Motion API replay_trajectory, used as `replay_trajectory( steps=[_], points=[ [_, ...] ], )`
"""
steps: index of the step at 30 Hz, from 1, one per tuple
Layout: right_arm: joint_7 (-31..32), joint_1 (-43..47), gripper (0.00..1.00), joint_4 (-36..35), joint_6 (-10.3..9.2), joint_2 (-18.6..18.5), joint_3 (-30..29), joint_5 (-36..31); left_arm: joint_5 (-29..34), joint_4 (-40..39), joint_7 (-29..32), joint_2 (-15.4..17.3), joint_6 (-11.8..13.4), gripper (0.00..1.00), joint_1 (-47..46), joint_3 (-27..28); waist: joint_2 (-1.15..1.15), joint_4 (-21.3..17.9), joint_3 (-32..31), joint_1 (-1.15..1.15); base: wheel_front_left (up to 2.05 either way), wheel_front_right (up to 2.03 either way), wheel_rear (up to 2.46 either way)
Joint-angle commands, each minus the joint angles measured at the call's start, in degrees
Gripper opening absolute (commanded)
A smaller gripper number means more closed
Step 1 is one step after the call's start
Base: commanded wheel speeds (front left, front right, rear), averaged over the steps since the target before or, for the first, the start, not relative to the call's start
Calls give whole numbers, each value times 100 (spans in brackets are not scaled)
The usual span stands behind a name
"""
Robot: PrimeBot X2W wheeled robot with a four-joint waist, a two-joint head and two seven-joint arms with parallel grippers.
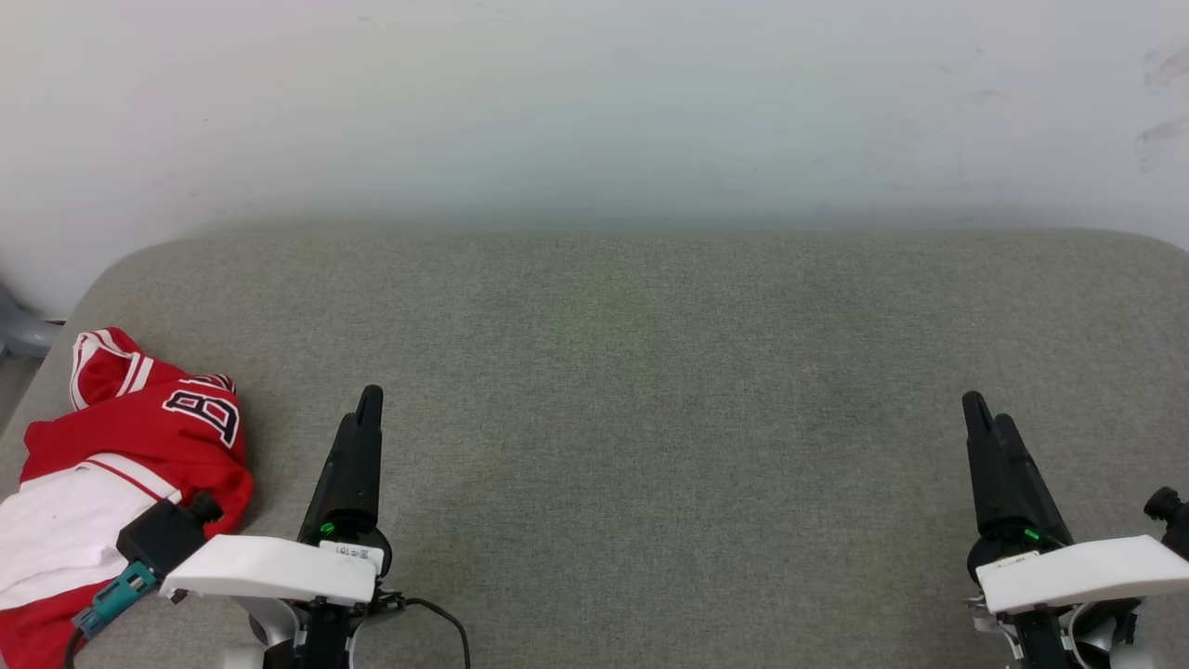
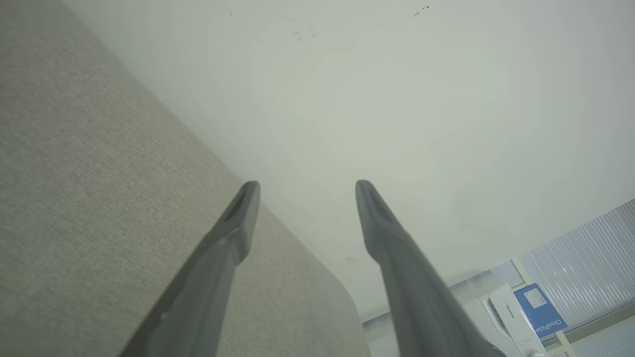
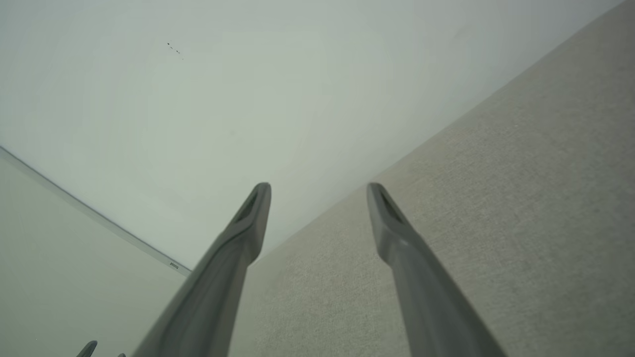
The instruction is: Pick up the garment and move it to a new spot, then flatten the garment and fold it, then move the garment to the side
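Grey fabric worktop (image 1: 650,372): the crumpled garment (image 1: 139,437) lies at its left edge beside the left hand (image 1: 370,401); it and the right hand (image 1: 986,413) stand fingers apart, empty.

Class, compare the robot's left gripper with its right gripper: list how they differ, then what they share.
The left gripper sits close beside the crumpled red shirt; the right gripper stands far from it, over grey padding. In the head view the left gripper's fingers lean rightward, the right gripper's leftward. Both are open, empty, pointing toward the wall.
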Motion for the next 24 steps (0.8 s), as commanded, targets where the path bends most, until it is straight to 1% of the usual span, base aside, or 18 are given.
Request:
replay_trajectory(
  steps=[1, 5, 15, 24],
  points=[
    [-27, -19, 100, -148, 0, -21, 3, -360, 255, -105, -59, 57, -1, 100, -25, -6, 0, 3, 1, 0, 0, 0, 0],
    [2, 14, 100, -254, 0, -20, 3, -904, 661, -101, -137, 63, -1, 100, 2, -38, 0, 10, 3, 0, 0, 0, 0],
    [126, 114, 100, -523, 0, -20, 39, -2049, 1806, 31, -317, 255, -1, 100, -25, -160, 0, 32, 5, 0, 0, 0, 0],
    [280, 231, 100, -745, 0, -20, -2, -2925, 2805, 102, -466, 340, -1, 100, -28, -210, 0, 36, 3, 0, 0, 0, 0]
  ],
)
